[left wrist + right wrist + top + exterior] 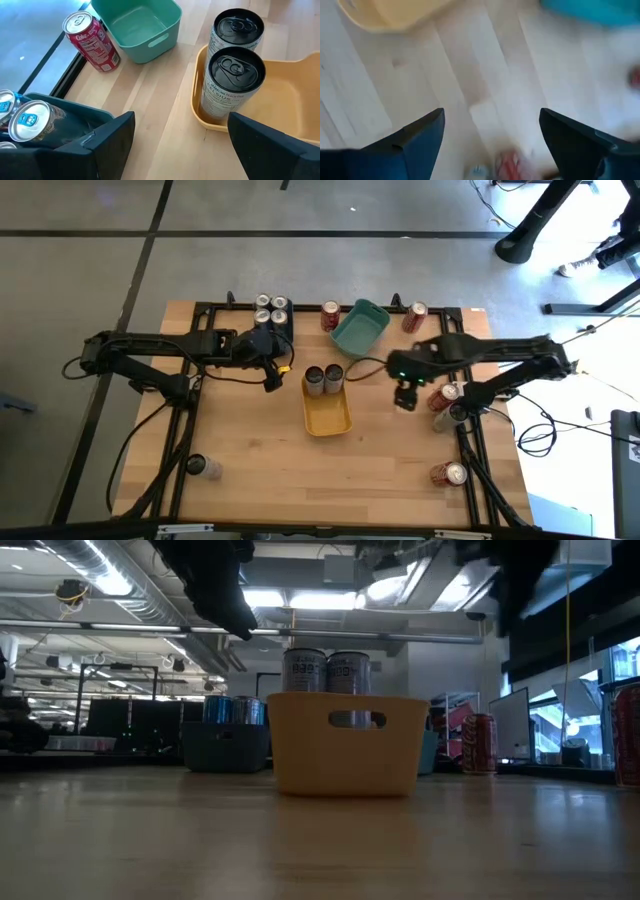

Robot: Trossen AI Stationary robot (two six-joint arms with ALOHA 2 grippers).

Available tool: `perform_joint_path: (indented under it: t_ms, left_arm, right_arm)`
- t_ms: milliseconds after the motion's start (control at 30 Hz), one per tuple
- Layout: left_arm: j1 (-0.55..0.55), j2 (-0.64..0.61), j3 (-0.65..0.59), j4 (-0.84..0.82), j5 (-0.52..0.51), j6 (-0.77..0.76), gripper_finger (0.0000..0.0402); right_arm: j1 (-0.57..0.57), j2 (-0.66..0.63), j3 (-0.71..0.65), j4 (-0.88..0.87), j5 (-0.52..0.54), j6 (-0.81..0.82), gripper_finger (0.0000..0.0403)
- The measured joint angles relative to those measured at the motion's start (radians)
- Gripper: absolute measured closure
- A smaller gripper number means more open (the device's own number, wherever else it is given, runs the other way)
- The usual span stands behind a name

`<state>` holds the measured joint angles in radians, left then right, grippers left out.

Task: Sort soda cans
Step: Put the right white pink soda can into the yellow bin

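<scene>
cans (231,75) upright in yellow bin (280,100), 2.

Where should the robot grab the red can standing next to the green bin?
Probably around the middle of its round side. The red can stands upright, so its curved wall fits between two fingers better than the flat silver top. Come from the open table side, away from the green bin, where nothing stands close. The left end effector is open and nearest.
</scene>
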<state>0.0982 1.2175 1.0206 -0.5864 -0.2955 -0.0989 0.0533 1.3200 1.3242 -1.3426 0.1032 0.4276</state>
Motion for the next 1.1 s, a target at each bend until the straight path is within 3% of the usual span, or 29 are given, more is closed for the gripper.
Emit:
perform_joint_path:
  t_ms: [233, 433, 1100]
  left_arm:
    - [0.000, 0.000, 0.000, 0.001, 0.000, -0.027, 0.0096]
    - [0.000, 0.000, 0.000, 0.001, 0.000, -0.036, 0.0096]
    - [0.000, 0.000, 0.000, 0.004, 0.000, -0.058, 0.0096]
  right_arm:
    - [0.077, -0.192, -0.113, -0.100, 0.008, 0.240, 0.0079]
    - [0.149, -0.287, -0.143, -0.165, -0.005, 0.330, 0.0079]
    - [0.324, -0.317, -0.318, -0.229, -0.130, 0.509, 0.0079]
